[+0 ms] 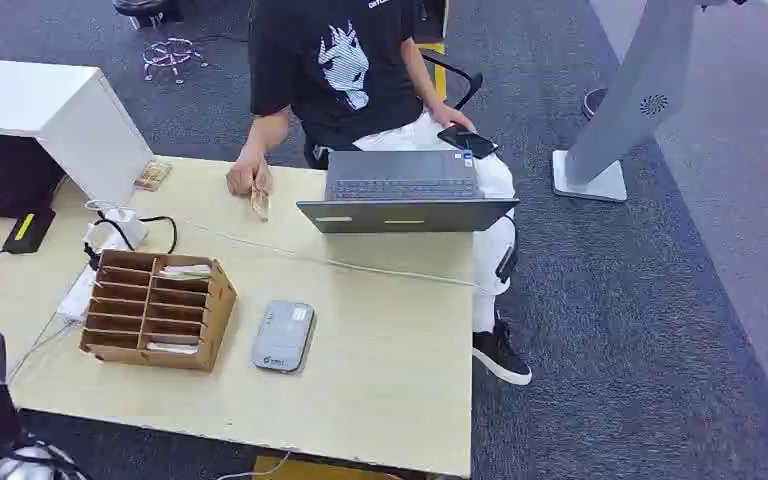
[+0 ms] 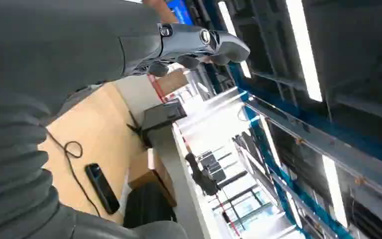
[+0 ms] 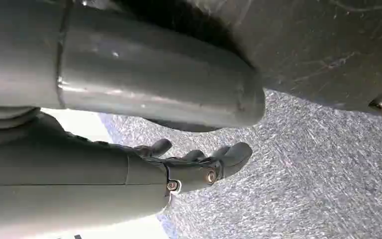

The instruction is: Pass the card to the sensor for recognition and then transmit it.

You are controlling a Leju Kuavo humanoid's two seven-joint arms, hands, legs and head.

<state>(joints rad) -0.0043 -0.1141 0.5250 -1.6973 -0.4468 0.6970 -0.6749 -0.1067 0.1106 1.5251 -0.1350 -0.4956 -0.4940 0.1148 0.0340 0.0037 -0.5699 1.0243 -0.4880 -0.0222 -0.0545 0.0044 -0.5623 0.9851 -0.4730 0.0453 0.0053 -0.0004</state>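
Card [image 1: 259,203]: a small pale item held at the person's hand [image 1: 248,176], at the far edge of the surface [image 1: 380,340] (too small to confirm detail); further cards [image 1: 184,270] lie in the slots of the organiser.
Sensor [image 1: 283,336]: flat grey reader lying on the surface, just beside the organiser, on its right in the head view; nothing rests on it.
Organiser [image 1: 158,308]: brown cardboard rack with two columns of slots, standing on the surface; pale cards show in an upper and a lower slot of the right-hand column.
Left hand [image 2: 199,47]: raised beyond the near left corner of the surface; fingers [image 2: 188,61] loosely apart and empty.
Right hand [image 3: 199,162]: hanging over grey carpet [image 3: 318,164]; fingers [image 3: 235,153] extended, slightly apart, holding nothing.
Person [image 1: 335,60]: seated at the far side of the surface in a black printed shirt, one hand on the surface edge, the other holding a dark phone [image 1: 467,141] near the lap.
Laptop [image 1: 405,195]: open, grey, at the far right part of the surface, facing the person.
Cable [image 1: 360,266]: thin pale line running across the surface from the white power strip [image 1: 85,285] side toward the right edge.
White cabinet [image 1: 50,120]: standing at the far left corner (a small dark device [image 1: 28,230] lies on the surface in front of it).
White stand [image 1: 620,110]: angled panel on a flat base on the carpet, well apart from the surface.
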